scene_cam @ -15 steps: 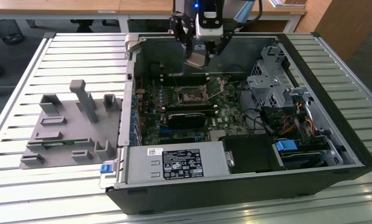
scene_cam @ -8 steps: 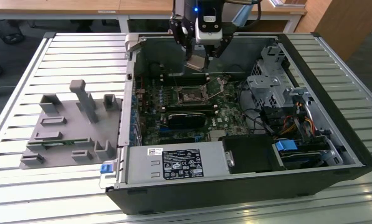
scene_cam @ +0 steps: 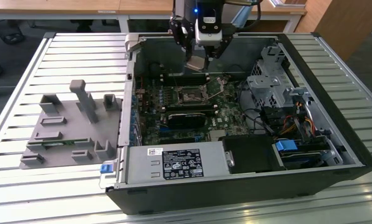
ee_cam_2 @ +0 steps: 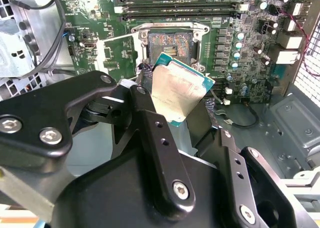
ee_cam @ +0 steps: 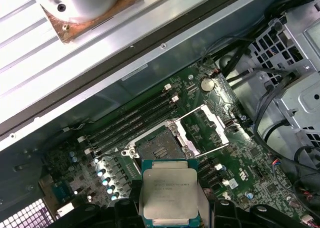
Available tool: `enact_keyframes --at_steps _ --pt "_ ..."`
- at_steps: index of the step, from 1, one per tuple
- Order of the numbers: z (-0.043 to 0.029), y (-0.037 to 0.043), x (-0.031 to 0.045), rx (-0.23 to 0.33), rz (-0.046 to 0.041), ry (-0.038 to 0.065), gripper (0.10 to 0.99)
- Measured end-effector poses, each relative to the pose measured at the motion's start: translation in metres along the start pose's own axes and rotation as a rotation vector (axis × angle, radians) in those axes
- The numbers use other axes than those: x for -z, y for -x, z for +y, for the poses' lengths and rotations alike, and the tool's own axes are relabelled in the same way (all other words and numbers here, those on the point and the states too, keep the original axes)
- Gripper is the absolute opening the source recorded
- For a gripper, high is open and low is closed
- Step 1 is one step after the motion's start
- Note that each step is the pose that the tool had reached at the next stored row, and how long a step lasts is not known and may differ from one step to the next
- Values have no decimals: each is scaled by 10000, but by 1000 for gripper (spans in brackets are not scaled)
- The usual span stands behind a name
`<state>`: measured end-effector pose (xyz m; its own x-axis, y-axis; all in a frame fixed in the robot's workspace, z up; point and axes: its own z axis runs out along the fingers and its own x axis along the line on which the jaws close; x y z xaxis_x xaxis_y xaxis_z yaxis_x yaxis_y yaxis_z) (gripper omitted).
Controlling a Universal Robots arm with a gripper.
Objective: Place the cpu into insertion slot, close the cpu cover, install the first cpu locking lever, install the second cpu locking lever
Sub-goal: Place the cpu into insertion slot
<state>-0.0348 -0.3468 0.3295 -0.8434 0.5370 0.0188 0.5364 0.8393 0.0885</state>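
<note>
Closest up, my claw (ee_cam_2: 177,112) is pinching the cpu (ee_cam_2: 180,90) by two opposite edges, high over the green board (ee_cam: 240,173). The insertion slot (ee_cam: 157,148) lies open below and slightly ahead of the claw, with the cpu cover (ee_cam: 207,125) flipped up just to the right of it. My worry: the chip looks tilted in my grip, so it could land skewed, jam in the slot, or clip the cover.
</note>
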Motion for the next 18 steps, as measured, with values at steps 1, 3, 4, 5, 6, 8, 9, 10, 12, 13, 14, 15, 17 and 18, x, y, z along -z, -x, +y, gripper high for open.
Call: enact_keyframes --at_steps 1,3,4,5,6,8,9,10,12,13,14,15,17,18 --pt "0 0 -4 0 0 1 525" --pt "-1 0 -11 0 0 1 525" --pt "-2 0 -16 0 0 1 525" --pt "-2 0 -21 0 0 0 525" --pt "-2 0 -24 0 0 -1 525" --pt "-3 0 -31 -1 0 -1 525" --pt "-3 1 -34 0 0 -1 525" --pt "-3 1 -36 0 0 -2 525" --pt "-4 1 -41 0 0 -1 525" --pt "-4 1 -44 0 0 -1 525" --pt "-4 1 -46 0 0 0 525" --pt "-4 1 -49 0 0 -1 525" --pt "-5 1 -53 0 0 -1 525" --pt "-5 1 -55 0 0 -1 525"
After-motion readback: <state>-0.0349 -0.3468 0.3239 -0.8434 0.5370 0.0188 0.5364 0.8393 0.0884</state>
